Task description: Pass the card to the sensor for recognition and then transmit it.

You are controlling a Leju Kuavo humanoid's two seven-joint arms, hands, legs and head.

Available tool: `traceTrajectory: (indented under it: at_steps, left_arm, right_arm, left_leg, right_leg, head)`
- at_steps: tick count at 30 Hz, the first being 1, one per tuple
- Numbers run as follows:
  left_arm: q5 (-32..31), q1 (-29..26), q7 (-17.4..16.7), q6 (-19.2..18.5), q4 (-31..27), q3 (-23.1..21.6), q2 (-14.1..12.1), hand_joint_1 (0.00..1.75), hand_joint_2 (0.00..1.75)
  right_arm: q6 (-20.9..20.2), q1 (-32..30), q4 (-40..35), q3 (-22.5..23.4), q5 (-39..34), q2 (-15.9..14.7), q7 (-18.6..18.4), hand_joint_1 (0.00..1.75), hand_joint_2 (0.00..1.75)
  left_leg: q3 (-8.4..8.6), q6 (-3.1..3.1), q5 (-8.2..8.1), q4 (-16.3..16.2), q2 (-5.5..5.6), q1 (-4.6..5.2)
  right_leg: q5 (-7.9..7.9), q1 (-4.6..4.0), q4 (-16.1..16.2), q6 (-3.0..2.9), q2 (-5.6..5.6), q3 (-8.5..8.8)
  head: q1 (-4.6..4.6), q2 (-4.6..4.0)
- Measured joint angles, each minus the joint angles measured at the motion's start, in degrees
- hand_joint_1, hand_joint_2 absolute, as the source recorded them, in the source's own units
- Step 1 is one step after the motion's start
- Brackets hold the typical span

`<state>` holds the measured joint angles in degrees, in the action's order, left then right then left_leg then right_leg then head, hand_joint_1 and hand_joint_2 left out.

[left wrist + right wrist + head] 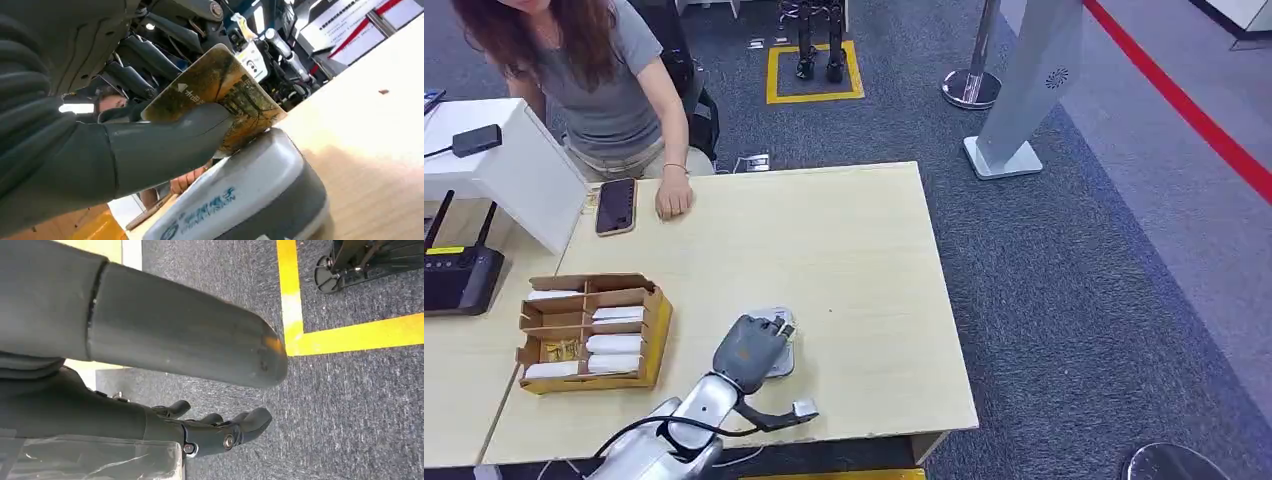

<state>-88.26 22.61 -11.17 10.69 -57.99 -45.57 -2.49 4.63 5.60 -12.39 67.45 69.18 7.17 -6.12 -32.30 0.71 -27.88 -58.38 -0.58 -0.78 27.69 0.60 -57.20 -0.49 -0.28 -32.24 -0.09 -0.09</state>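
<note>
Card (220,95) handling first: it looks like a thin, stiff plastic card, super light and probably a bit slick, so it wants a pinch across its flat faces near one edge, leaving most of the face free for reading. That's pretty much what the robot does. In the left wrist view the left hand (749,352) has its thick thumb pressed on one face of the card with darker fingers behind it, so it's clamped on the card, not loose. The card's free corner sits right at the top of the sensor (250,200), a grey rounded reader with blue lettering; touching or just hovering is hard to call from here.

From the head view, that hand sits over the reader at the near edge of the wooden table (864,260), roughly mid-left. Just left of it is a cardboard tray (594,330) with dividers and more white cards in it. Farther back on the left there's a phone (615,206) lying flat, with a person's hand (673,197) resting beside it.

Right hand (220,432) hangs down over the grey carpet, fingers loosely curled, thumb apart, holding nothing.

I'd guess the scan step is on now, with the handover yet to come.
</note>
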Motion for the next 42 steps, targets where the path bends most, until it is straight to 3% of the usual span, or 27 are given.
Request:
traceTrajectory:
  at_steps: [10,20,32,35,37,40,42]
  left_arm:
    - [0.11,0.1,-0.68,-0.85,0.11,-0.02,0.79,1.75,1.75]
    - [0.02,0.22,-2.47,3.12,-1.31,-0.02,1.22,1.75,1.75]
    - [0.24,0.67,-2.73,9.47,-9.9,2.78,-2.27,1.75,1.75]
    - [4.77,0.66,-1.81,12.24,-12.0,6.36,-3.82,1.75,1.75]
    - [11.58,0.66,0.4,13.03,-13.16,9.54,-4.99,1.75,1.75]
    - [30.05,0.99,7.81,10.73,-13.99,17.61,-6.95,1.75,1.75]
    - [39.44,1.29,11.62,6.86,-14.16,22.47,-7.65,1.75,1.75]
  right_arm:
    - [0.2,-0.01,0.0,0.39,-0.76,0.0,-0.09,0.0,0.0]
    - [0.17,-0.04,0.0,0.42,-0.61,0.0,-0.13,0.0,0.0]
    - [0.15,-0.05,0.0,0.39,0.33,0.0,0.22,0.0,0.0]
    - [0.09,-0.07,0.02,0.35,0.42,0.0,0.22,0.0,0.0]
    - [0.07,-0.1,0.02,0.26,0.44,0.0,0.09,0.0,0.0]
    - [0.0,-0.24,0.02,0.13,0.79,0.0,-0.02,0.0,0.0]
    - [0.0,-0.33,0.02,0.04,0.98,0.0,-0.02,0.0,0.0]
  left_leg:
    - [0.0,0.0,0.0,0.0,0.0,0.0]
    - [-0.01,0.0,0.0,0.0,0.01,0.0]
    - [-0.02,-0.01,0.01,0.0,0.0,-0.01]
    - [-0.03,-0.01,0.02,0.0,-0.01,-0.01]
    - [-0.02,-0.01,0.02,0.0,-0.02,-0.02]
    - [0.03,0.01,0.03,0.01,-0.07,-0.03]
    - [0.03,0.01,0.04,0.01,-0.04,-0.05]
  right_leg:
    - [0.0,0.0,0.0,0.0,-0.01,0.0]
    - [0.0,0.0,0.0,0.01,-0.01,0.0]
    - [0.0,0.0,-0.01,0.01,-0.02,0.0]
    - [-0.01,-0.01,-0.02,0.0,0.0,0.0]
    - [-0.01,-0.01,-0.02,0.0,0.02,-0.01]
    - [-0.01,-0.02,-0.03,0.0,0.09,-0.02]
    - [0.0,-0.05,-0.03,-0.01,0.06,-0.02]
  head:
    - [0.0,0.0]
    - [0.0,0.0]
    - [0.0,0.0]
    - [0.0,0.0]
    - [0.02,0.0]
    - [0.0,0.0]
    - [0.0,0.0]
